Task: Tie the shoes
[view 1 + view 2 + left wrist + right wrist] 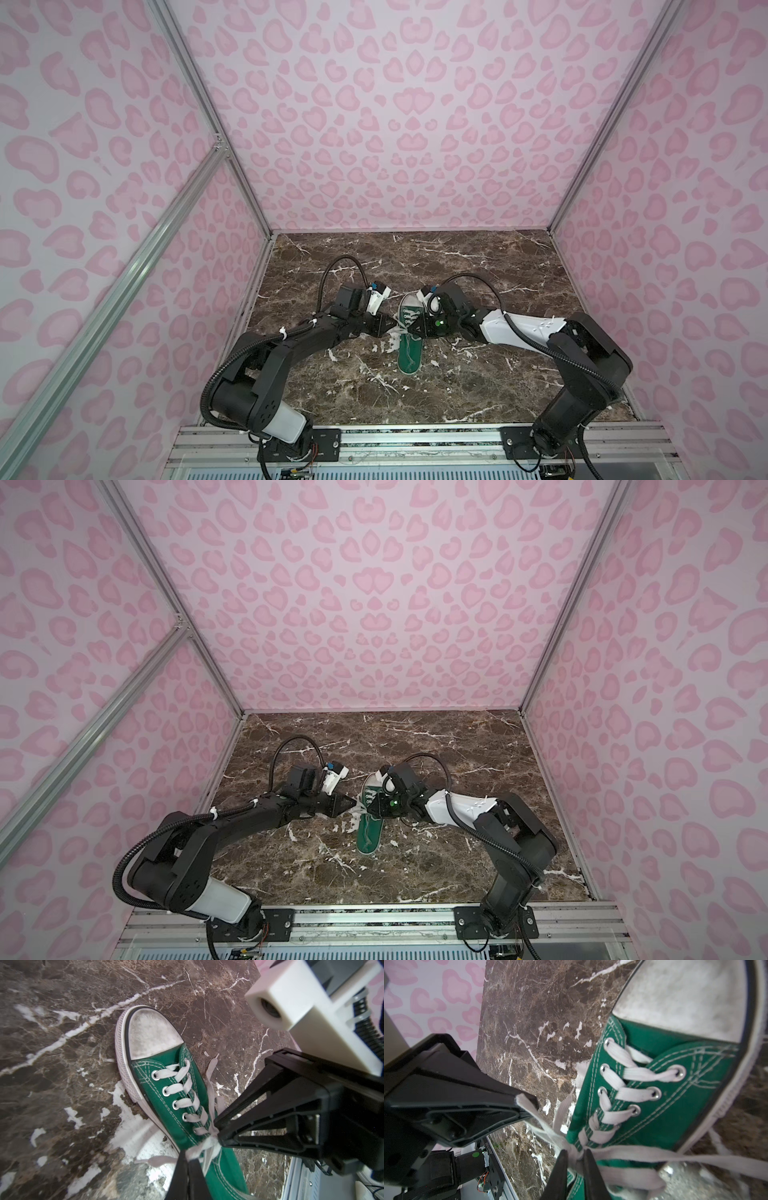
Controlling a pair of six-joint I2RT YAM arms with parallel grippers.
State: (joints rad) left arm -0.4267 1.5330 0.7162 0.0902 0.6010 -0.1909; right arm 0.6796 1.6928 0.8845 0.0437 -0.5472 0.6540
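The green sneaker lies near the middle of the brown marble desk, between the two arms. In both top views its white toe cap points toward the back wall and its heel toward the arm bases.

The white laces run crisscross through the eyelets and gather into a bunch at the top of the lacing. Loose lace ends trail onto the desk on either side of the sneaker.

The left gripper sits at the sneaker's left side. Its jaws are pressed together, pinching a lace out to the left of the bunch.

The right gripper sits at the sneaker's right side. Its jaws stand slightly apart with the lace bunch clamped between them.

Only the right gripper is at the bunch; the left gripper's tips are a gap away, with lace stretched between.
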